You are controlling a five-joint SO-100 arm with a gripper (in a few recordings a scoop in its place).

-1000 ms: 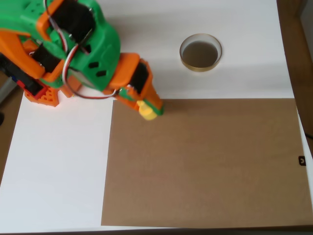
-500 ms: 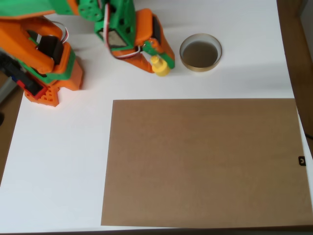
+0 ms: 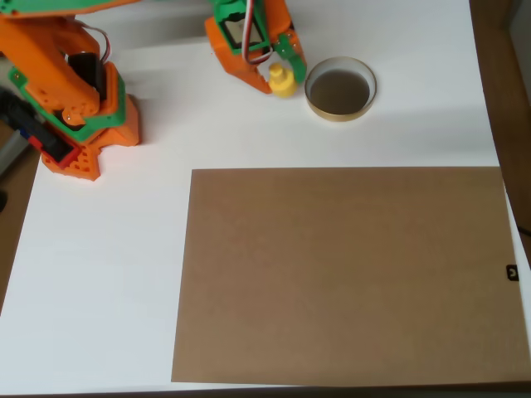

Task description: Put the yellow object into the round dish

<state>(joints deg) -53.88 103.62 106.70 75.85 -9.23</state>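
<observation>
Hand (image 3: pixel 280 76) grasping the yellow object (image 3: pixel 282 80) near the table's far edge, just beside the round dish (image 3: pixel 340 89); centre it over the dish before releasing.

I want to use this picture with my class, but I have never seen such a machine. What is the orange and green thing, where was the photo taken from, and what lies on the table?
The picture is taken by a fixed camera looking straight down at a white table. The orange and green thing is a small robot arm; its base stands at the upper left and it reaches right along the top edge. At its tip is the gripper, whose jaws are closed on the yellow object, a small plastic piece. Just right of it, in this overhead view, sits the round dish, shallow, with a pale rim and dark inside. The yellow piece is beside the dish, not yet in it. A large brown sheet covers much of the table below.
</observation>
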